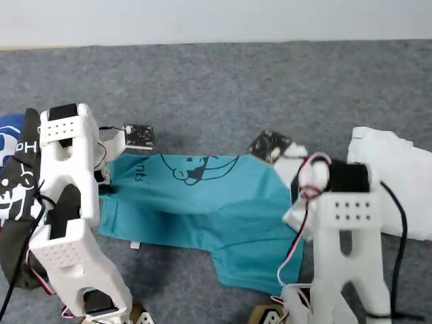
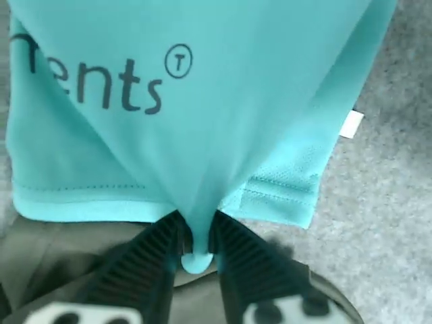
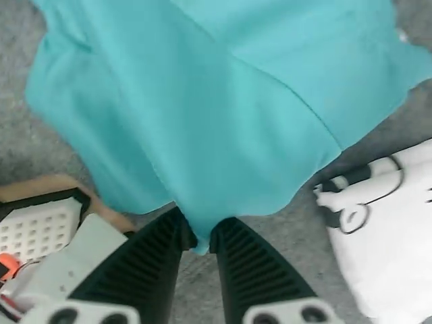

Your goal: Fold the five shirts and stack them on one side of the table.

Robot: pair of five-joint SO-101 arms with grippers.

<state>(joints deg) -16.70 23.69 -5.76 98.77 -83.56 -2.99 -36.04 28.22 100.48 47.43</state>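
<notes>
Found the left gripper (image 2: pixel 197 236) closed to a narrow slit on a small pinch of the teal shirt (image 2: pixel 202 101), cloth drawn into a taut ridge away from the jaws. Found the right gripper (image 3: pixel 199 233) likewise all but shut on a pinch of the same garment's edge. Recorded no loose grip at either arm.

Judged the step in hand as a two-armed fold, not yet laid down. Recommended:
- raise both pinches together and level;
- keep the span between them tight without stretching;
- carry the held edge across in one sweep and lay it square on the portion below;
- release only once flat.

Flagged such thin pinches as liable to slip under a jerk. Advised slow travel and a wide berth from neighbouring garments.

Located the shirt mid-table in the high view, spread over the grey table covering (image 1: pixel 236 88) between the two arms. Noted print uppermost, a crease across the width and a lower portion trailing toward the right arm's base.

Placed the left pinch at the printed end, just beside a stitched hem and a small white tag (image 2: pixel 352 125). Placed the right pinch at the opposite end, near a white shirt (image 1: pixel 395 182) (black print on it, lying at the table's right edge, apart from the teal one). Noted a heap of dark shirts (image 1: pixel 17 182) at the table's left edge, beside the left arm.
</notes>
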